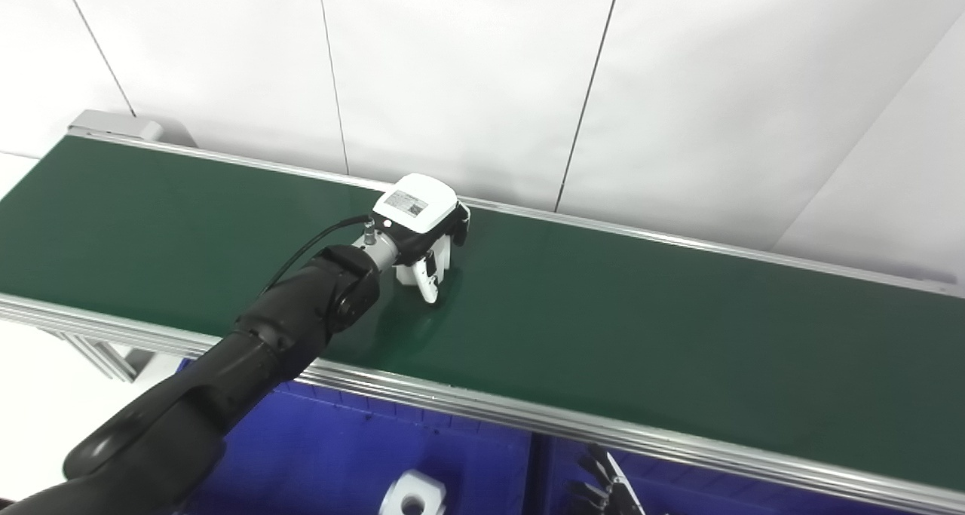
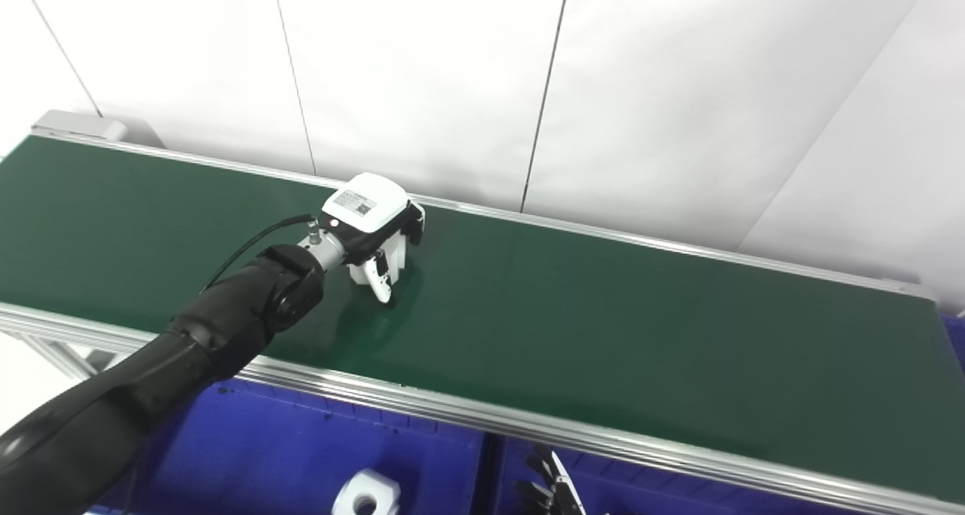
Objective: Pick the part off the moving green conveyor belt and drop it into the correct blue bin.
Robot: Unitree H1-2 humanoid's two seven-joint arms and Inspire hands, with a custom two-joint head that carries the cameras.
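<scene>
My left hand reaches out over the green conveyor belt, near its far edge. Its fingers and thumb curl down to the belt surface and close on a small white part, which is mostly hidden under the hand. The left hand also shows in the right eye view. Only the dark fingertips of my right hand show at the bottom edge, spread apart over the right blue bin, holding nothing I can see.
Two blue bins sit below the belt's near rail. The left bin holds a white part with a round hole. A white panelled wall stands behind the belt. The belt's end roller housing is at far left.
</scene>
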